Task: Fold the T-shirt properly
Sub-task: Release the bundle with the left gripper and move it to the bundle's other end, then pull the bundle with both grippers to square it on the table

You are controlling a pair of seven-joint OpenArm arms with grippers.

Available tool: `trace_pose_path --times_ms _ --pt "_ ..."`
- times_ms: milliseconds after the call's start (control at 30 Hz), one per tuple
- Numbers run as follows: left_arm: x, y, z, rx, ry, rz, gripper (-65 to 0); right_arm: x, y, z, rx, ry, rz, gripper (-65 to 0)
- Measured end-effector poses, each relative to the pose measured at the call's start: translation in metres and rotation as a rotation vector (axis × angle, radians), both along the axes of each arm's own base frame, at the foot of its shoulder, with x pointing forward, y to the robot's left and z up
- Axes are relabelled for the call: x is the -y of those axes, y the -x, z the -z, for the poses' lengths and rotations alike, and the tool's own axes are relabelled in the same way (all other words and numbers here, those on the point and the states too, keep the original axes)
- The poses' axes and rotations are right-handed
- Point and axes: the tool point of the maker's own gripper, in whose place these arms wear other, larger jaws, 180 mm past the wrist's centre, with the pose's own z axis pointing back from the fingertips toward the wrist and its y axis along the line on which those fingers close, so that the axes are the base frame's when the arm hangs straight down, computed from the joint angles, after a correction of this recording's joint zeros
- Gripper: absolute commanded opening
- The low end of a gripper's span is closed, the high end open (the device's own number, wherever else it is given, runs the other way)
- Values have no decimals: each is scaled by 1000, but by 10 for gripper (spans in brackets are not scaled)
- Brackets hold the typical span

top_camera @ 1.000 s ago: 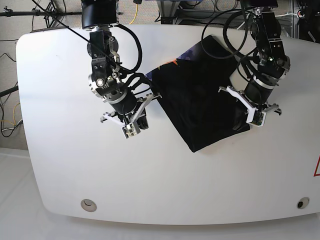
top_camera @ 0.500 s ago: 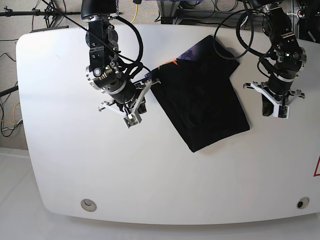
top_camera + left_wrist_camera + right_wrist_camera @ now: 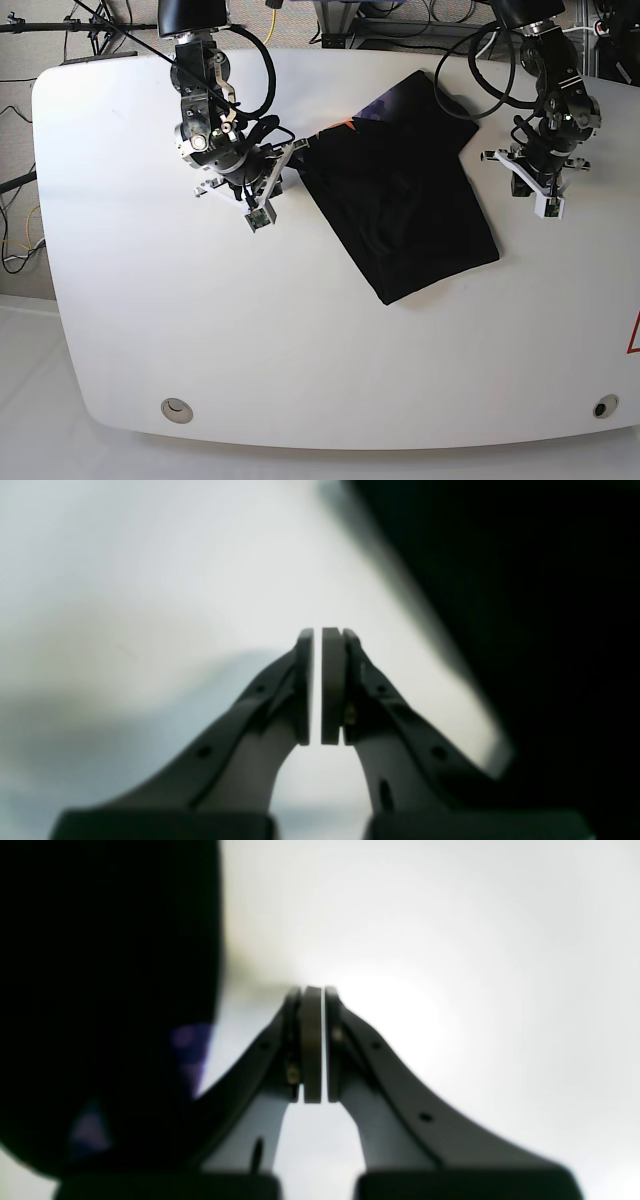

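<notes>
Base view, left side first: the right gripper (image 3: 259, 217) hangs over bare table (image 3: 130, 300) just beside the T-shirt's (image 3: 405, 205) left edge, jaws clenched on nothing. The right wrist view confirms it: pads pressed together, no cloth between them, black fabric with a blurry purple mark off to one side.

Middle: the T-shirt lies with a sleeve sticking out at the upper right, angled diagonally, toward the back right part of the table. Orange and purple marks peek out at its upper-left edge near the neck. The edges look fairly straight and the bottom corner is crisp.

Right: the left gripper (image 3: 548, 207) sits over the table close to the shirt's right edge, apart from it, also clenched empty. In the left wrist view only a hairline of light shows between the pads (image 3: 332, 685), with the dark cloth off to the right.

We judge the fold not yet done, with both arms clear of the garment. For the next fold, we'd open the jaws before going down, pinch all layers at a corner rather than the top layer only, and move both arms together so the stack doesn't skew. The top-right sleeve still sticks out and is worth folding in.
</notes>
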Motion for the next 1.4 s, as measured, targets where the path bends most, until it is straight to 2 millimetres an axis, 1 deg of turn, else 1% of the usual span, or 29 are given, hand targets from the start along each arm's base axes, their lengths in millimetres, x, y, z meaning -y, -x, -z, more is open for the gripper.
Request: trace_pose_path --times_ms 67,133,267,400,500,700,1000,1167,1300,1400 --pt "3 1 14 -40 21 -1 -634 1 0 4 0 -1 -5 -642" --pt "5 -2 19 -44 38 3 -634 0 -1 5 7 -10 -4 -642" --pt "6 -11 21 -36 59 12 -634 1 0 6 6 -9 -3 -642" --pt "9 -24 21 -36 49 44 -634 2 5 9 -6 -6 -2 -642" --pt "17 -33 21 -31 56 64 -634 0 10 11 -4 -20 0 -642" --pt "41 -49 20 -29 68 128 -634 -4 19 14 -10 -42 1 -642" --pt "70 -75 18 -37 74 208 -634 -10 30 17 -18 -74 10 -642" --pt "79 -88 16 -38 82 234 -634 -19 37 18 -26 -100 12 -642" --pt "87 -97 14 -27 84 257 -634 -39 44 18 -25 -103 -54 -642" --pt "94 -104 7 16 83 276 -634 -51 49 18 -30 -104 -97 -642"
